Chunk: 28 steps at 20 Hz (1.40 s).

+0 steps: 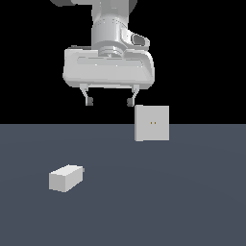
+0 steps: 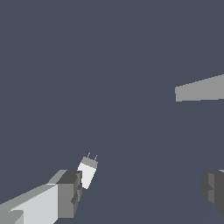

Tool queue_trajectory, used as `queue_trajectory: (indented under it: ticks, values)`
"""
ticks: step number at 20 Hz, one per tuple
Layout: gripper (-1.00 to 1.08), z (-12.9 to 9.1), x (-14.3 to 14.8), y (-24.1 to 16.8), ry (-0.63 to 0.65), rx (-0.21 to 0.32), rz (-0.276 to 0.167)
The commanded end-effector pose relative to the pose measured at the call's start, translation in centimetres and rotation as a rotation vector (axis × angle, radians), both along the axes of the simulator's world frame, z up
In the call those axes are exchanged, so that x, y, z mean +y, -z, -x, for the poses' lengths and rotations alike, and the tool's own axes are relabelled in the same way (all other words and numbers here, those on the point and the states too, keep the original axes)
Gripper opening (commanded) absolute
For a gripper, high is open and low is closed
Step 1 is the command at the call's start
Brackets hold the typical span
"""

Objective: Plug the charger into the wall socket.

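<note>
The gripper hangs high above the dark grey surface, its fingers spread wide with nothing between them. The charger lies flat on the surface toward the exterior view's left, well below the gripper, its small grey prongs at the end facing the exterior view's right. The wall socket stands upright farther back and to the exterior view's right, well apart from the charger, two tiny yellowish holes at its centre.

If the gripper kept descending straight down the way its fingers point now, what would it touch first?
Most likely the bare floor. The open gripper holds nothing and hangs high. The charger lies toward the exterior view's left and the wall socket toward its right, though depth is uncertain.
</note>
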<state>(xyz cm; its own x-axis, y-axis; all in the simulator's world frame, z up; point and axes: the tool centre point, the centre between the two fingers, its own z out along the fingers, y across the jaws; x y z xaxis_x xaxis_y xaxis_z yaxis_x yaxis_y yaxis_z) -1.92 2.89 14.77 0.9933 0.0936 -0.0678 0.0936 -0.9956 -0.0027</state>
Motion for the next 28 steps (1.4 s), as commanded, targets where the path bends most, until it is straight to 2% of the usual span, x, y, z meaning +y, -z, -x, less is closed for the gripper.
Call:
queue_trajectory:
  ticks: [1, 13, 28]
  values:
    - [1.0, 0.0, 0.0, 0.0, 0.0, 0.0, 0.0]
    - [1.0, 1.6, 0.7, 1.1, 0.061, -0.032, 0.003]
    - [1.0, 6.3, 3.9, 5.6, 0.278, -0.144, 0.013]
